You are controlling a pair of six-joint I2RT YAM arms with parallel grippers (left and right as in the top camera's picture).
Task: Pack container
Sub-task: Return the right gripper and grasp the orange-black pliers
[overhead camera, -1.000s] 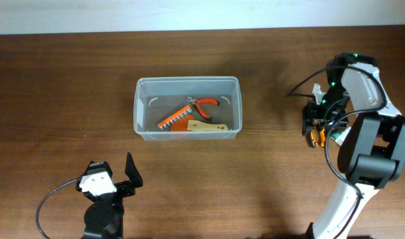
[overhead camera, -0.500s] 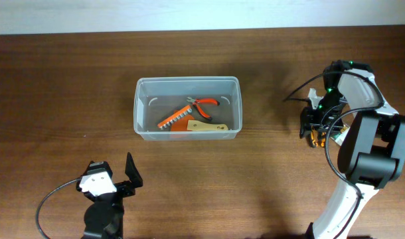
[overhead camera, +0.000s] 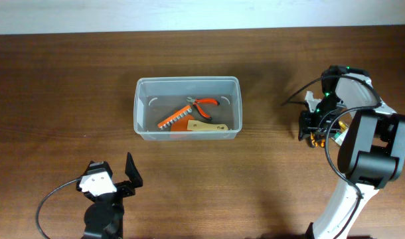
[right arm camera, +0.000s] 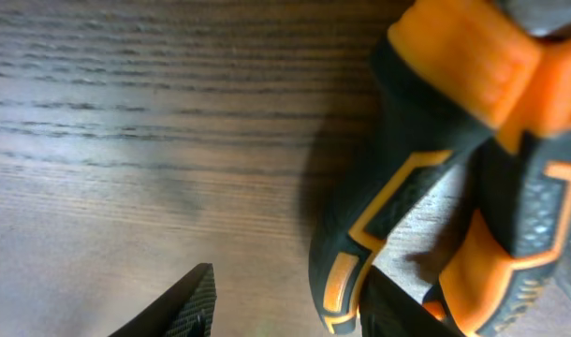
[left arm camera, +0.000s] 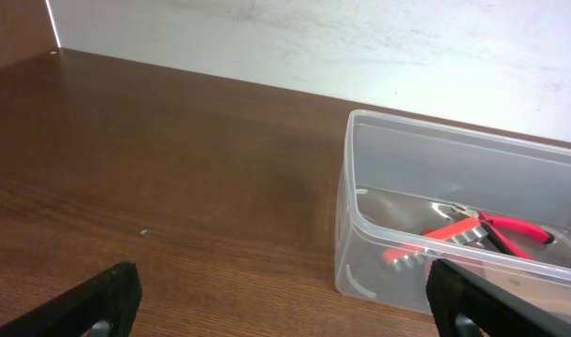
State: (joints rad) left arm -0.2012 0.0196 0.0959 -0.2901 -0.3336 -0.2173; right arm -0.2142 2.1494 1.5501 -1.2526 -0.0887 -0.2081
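The clear plastic container (overhead camera: 142, 106) stands mid-table and holds orange-handled pliers (overhead camera: 204, 103), an orange toothed tool (overhead camera: 174, 119) and a wooden-handled tool (overhead camera: 208, 127). In the left wrist view the container (left arm camera: 360, 187) is ahead to the right, with the pliers (left arm camera: 496, 225) inside. My right gripper (overhead camera: 310, 131) is at the right side, low over a tool with orange-and-black handles (overhead camera: 314, 139). In the right wrist view its fingers (right arm camera: 290, 309) are open, with one handle (right arm camera: 379, 225) lying between them, close to the right finger. My left gripper (overhead camera: 114, 178) is open and empty near the front edge, also seen in its wrist view (left arm camera: 285, 314).
The brown wooden table (overhead camera: 70, 99) runs to a white wall at the back (left arm camera: 267, 37). A black cable (overhead camera: 299, 89) hangs beside the right arm. Something white and green (overhead camera: 336, 136) lies partly hidden under the right arm next to the handles.
My right arm has shifted slightly left and its wrist has swung closer over the orange-and-black tool. The left arm and the container have not moved.
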